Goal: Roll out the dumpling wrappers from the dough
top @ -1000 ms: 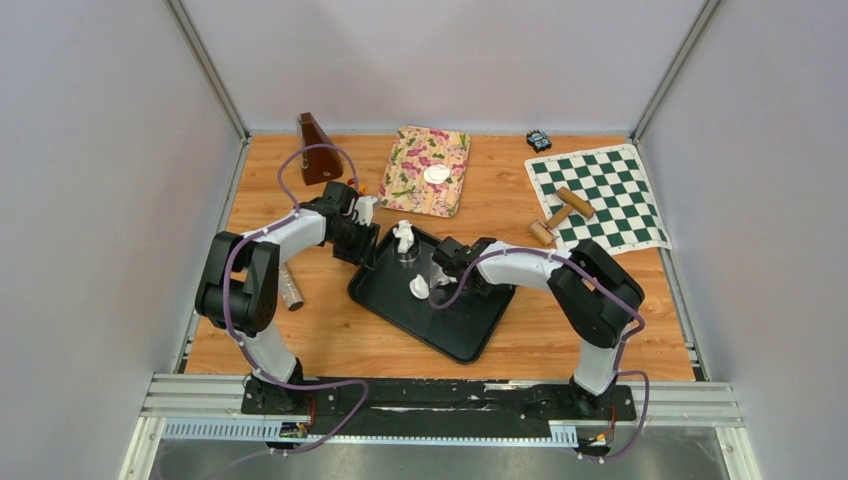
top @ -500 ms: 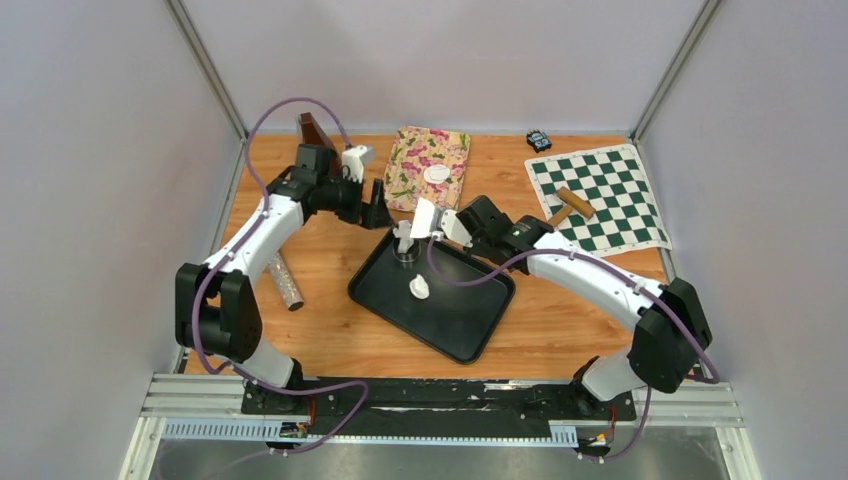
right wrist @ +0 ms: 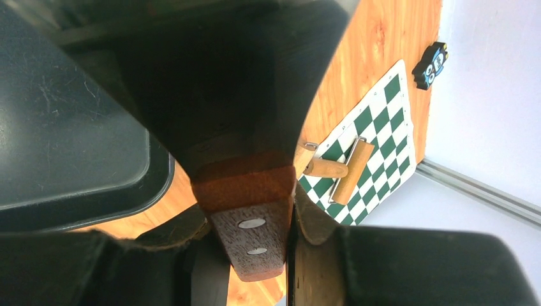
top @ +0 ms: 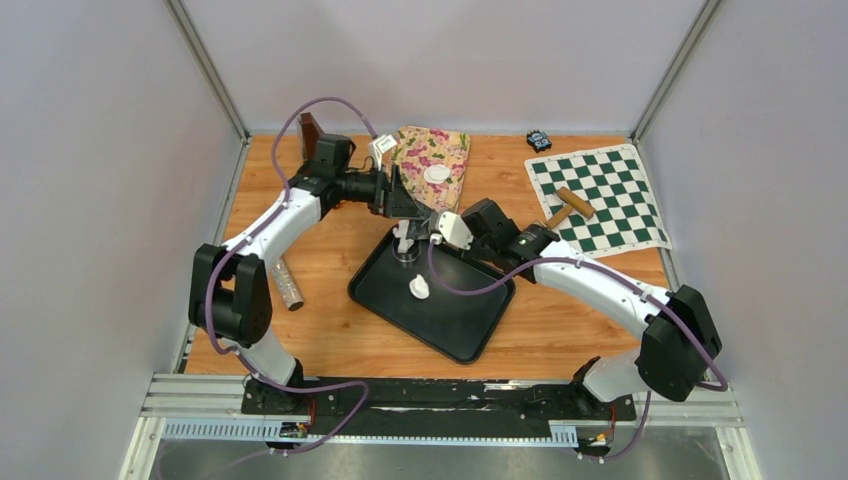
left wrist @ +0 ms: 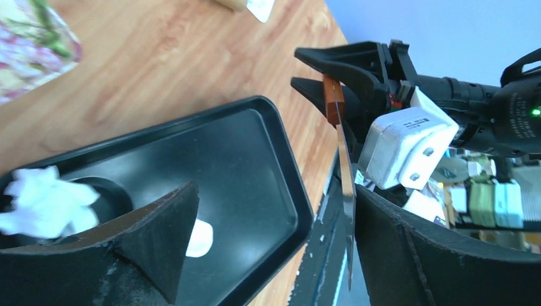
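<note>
The wooden table carries a black tray at centre, a chess mat far right and a floral mat behind the tray; the left gripper hovers over the tray's far corner, just beside the floral mat, jaws spread wide and empty; the right gripper, facing it, is clamped on the wooden handle of a scraper, blade pointing toward the left gripper; a roller lies on the chess mat; a ragged dough lump sits at the tray's far end, a dough bit nearer; one round wrapper rests on the floral mat.
</note>
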Robot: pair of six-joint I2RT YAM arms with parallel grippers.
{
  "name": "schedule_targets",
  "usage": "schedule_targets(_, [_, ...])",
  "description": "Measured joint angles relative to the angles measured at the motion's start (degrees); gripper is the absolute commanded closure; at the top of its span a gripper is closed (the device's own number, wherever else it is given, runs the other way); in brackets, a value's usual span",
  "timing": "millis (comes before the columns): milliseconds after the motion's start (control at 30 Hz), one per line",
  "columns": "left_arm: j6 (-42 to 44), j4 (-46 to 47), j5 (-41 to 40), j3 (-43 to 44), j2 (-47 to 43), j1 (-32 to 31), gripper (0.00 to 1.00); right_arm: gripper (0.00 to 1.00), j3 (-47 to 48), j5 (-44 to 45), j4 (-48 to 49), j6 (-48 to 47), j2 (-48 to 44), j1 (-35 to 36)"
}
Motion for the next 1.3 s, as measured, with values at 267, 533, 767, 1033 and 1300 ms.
schedule_targets(267, [-0.7, -0.9, 1.3, 0.6, 3.1, -4.7, 0.98, 1.00, -2.3, -1.3, 2.6, -0.6, -1.1, 0.0])
schedule_targets(533, [-3.8, -1.1, 7.9, 2.2, 4.1, -4.8, 1.00, 0.37, -6.3, -7.8, 4.6, -0.7, -8.4, -0.7])
schedule_targets(767, [-7.8, 7.2, 9.1, 0.7, 5.4, -3.2, 1.00, 0.16, -7.5, -31.2, 7.6, -1.4, -24.1, -10.2])
schedule_targets(1033, [-14.6, 16.9, 13.1, -1.2, 5.4, -2.0, 1.00, 0.17, -6.1, -52.9, 8.7, 4.6, -23.4, -24.2])
schedule_targets(1300, [-23.2, 28.5, 15.8, -5.0, 5.1, -2.0, 1.00, 0.17, -6.1, -64.9, 8.7, 4.2, -21.7, -30.1])
